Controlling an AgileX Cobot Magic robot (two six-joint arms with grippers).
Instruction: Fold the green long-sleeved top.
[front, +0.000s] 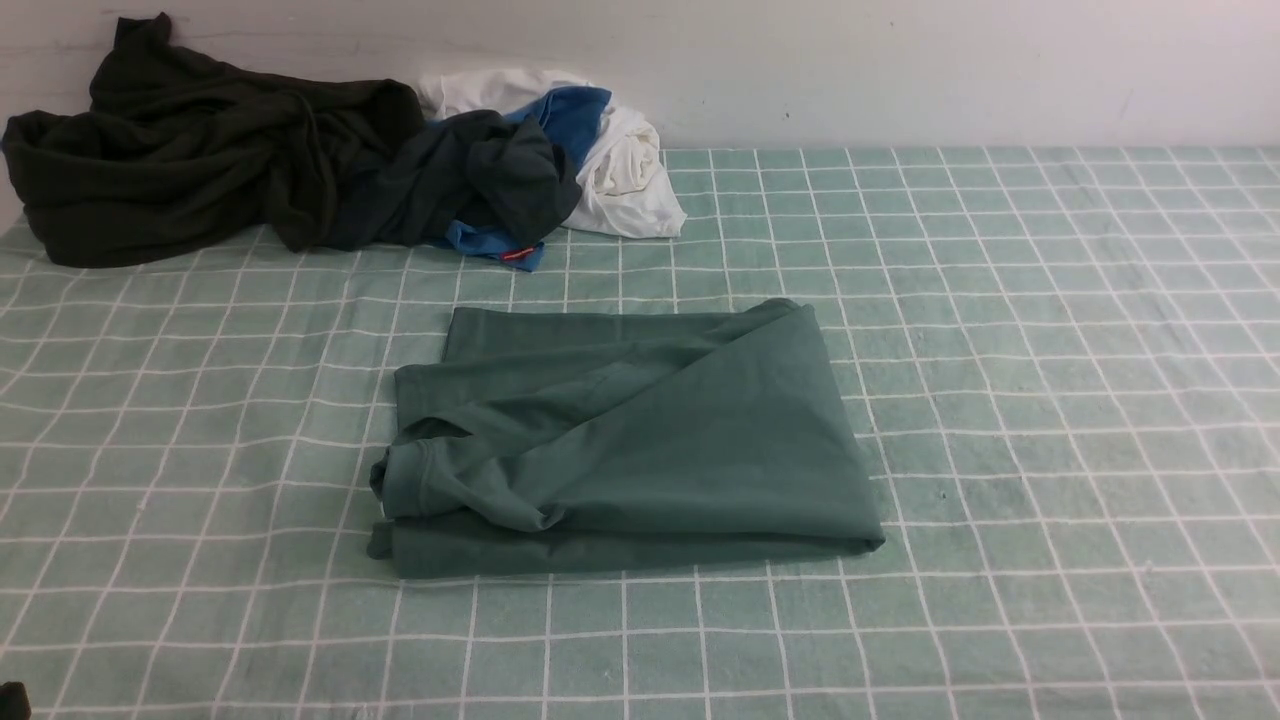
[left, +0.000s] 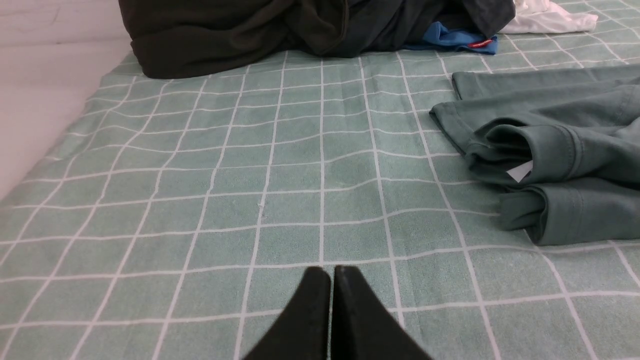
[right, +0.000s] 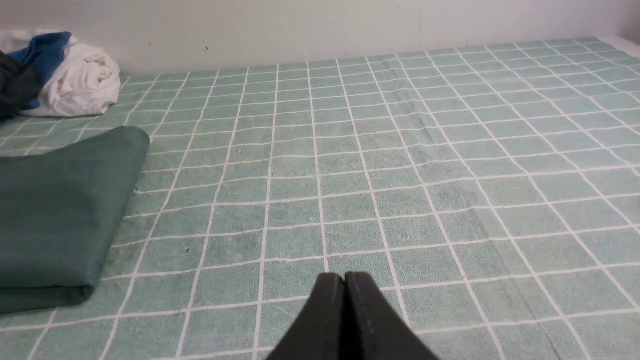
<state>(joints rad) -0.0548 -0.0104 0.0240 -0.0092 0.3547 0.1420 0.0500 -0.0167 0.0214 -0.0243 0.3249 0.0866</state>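
Both pincers are clenched and empty: left pincer (left: 331, 272), right pincer (right: 344, 278). Folded, the green top (front: 640, 440) lies mid-frame on the checked surface (front: 1050, 400), apart from both.

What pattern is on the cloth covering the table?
The cloth is pale green with a white grid of squares, clearest in the front view.
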